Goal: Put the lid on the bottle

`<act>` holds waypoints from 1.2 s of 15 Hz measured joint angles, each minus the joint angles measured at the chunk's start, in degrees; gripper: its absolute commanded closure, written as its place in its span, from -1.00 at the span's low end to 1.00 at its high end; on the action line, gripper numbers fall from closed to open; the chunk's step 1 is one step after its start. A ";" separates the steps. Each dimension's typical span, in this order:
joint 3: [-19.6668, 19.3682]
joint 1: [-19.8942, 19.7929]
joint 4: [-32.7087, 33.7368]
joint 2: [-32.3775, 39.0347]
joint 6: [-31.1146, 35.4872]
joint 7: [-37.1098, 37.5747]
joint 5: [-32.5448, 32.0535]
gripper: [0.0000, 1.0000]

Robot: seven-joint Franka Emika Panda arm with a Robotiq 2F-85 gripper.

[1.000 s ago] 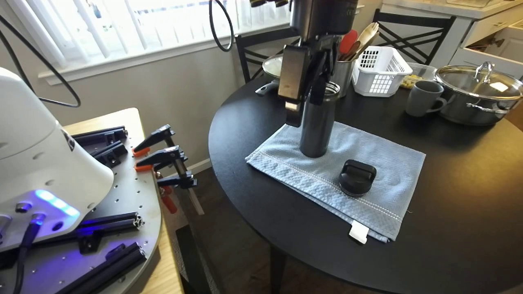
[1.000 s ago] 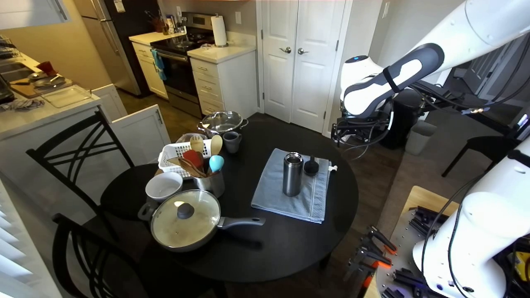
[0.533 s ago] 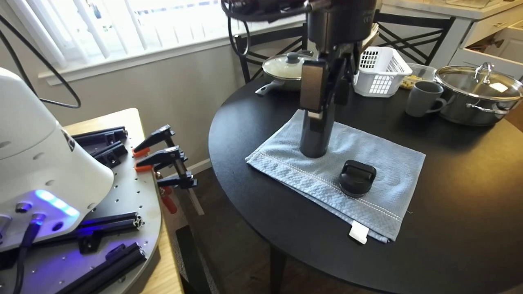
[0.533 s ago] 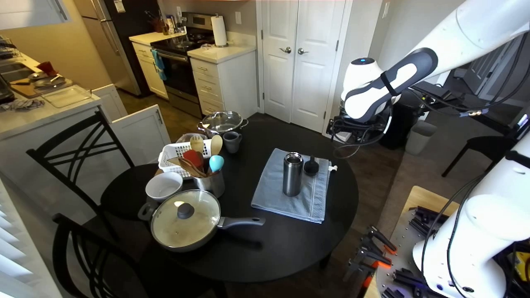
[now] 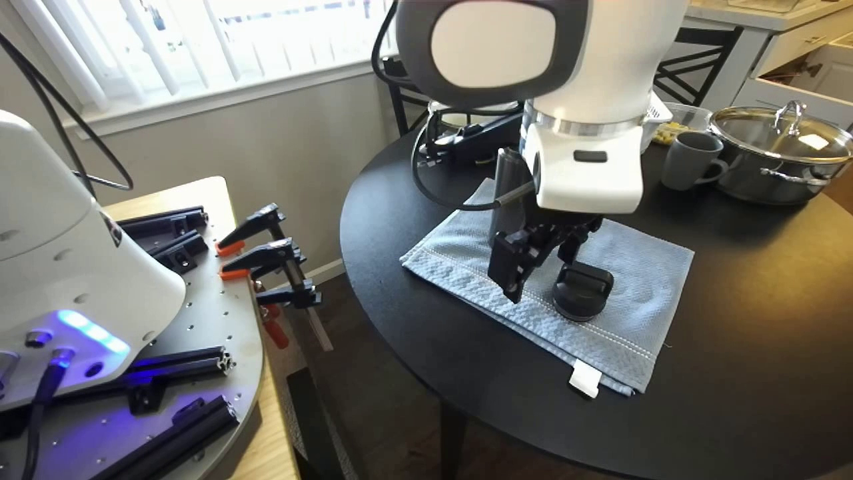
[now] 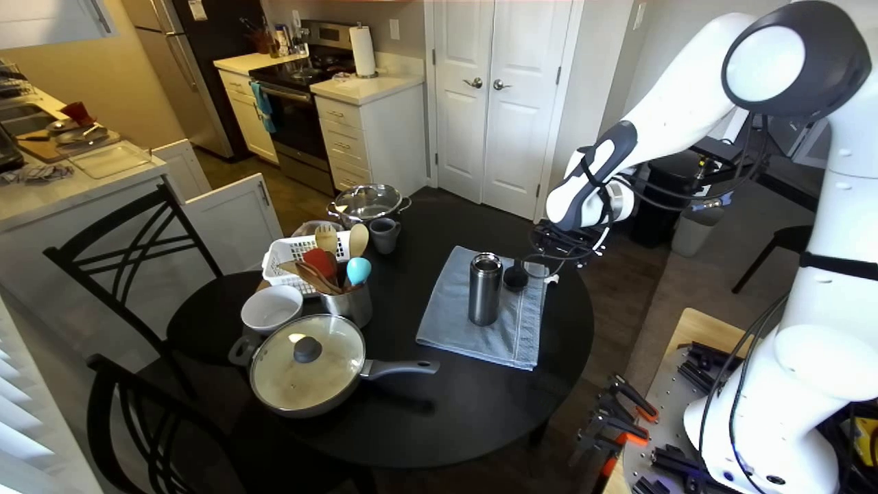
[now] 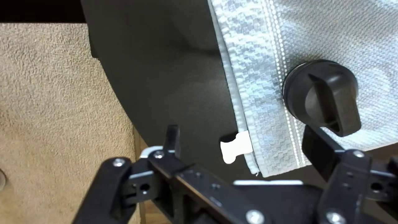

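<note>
Round, matte black table [image 5: 706, 400] in a home, with white kitchen cupboards [image 6: 391, 140] and a black-and-steel stove [image 6: 296, 134] in the background of an exterior view. On the table lies a folded light-blue cloth towel [image 5: 640, 260], a small white tag [image 5: 586, 379] sticking out from one edge. The lid [image 5: 582, 293], a chunky round black screw cap with a loop handle on top, sits on the towel. Apart from it on the same towel stands the bottle [image 6: 485, 295], a tall dark-grey cylindrical flask, upright, its shiny metallic mouth open.

A white robot arm [image 5: 593, 87] with dark grey covers reaches over the table and, in an exterior view, hides part of the bottle. Its black two-fingered gripper [image 7: 240, 127] points downward near the lid, fingers spread wide apart. In the wrist view, one fingertip [image 7: 315, 141] appears right at the lid's lower edge; whether the two touch cannot be told.

Elsewhere on the table, in both exterior views, are a shiny steel pot [image 5: 760, 180] with a glass cover [image 5: 753, 130] and a grey handled mug [image 5: 686, 167] just beside it. An exterior view also shows a white plastic lattice basket [image 6: 276, 274], a steel cylindrical holder [image 6: 351, 309] full of wooden and coloured cooking utensils [image 6: 319, 264], a white bowl [image 6: 272, 309] and a glass-topped, long-handled grey frying pan [image 6: 398, 368].
</note>
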 measured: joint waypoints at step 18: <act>-1.51 6.79 23.03 19.33 -1.34 -8.61 3.51 -0.90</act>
